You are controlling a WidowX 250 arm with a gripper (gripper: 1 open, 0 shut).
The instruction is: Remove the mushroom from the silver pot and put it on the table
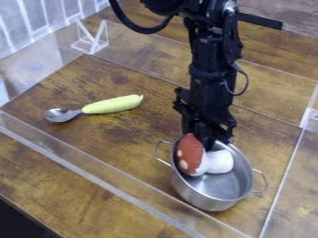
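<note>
The silver pot [214,189] sits on the wooden table [112,139] at the lower right, its two loop handles showing. The mushroom [196,155], reddish-brown cap toward the left and white stem toward the right, sits tilted in the pot near its back rim. My gripper [206,139] points straight down from the black arm and is shut on the mushroom near where cap meets stem. The fingertips are partly hidden behind the mushroom.
A small metal spoon [62,114] with a thick yellow-green handle lies on the table to the left. Clear acrylic walls [74,163] bound the tabletop along the front and sides. A clear stand [88,37] is at the back left.
</note>
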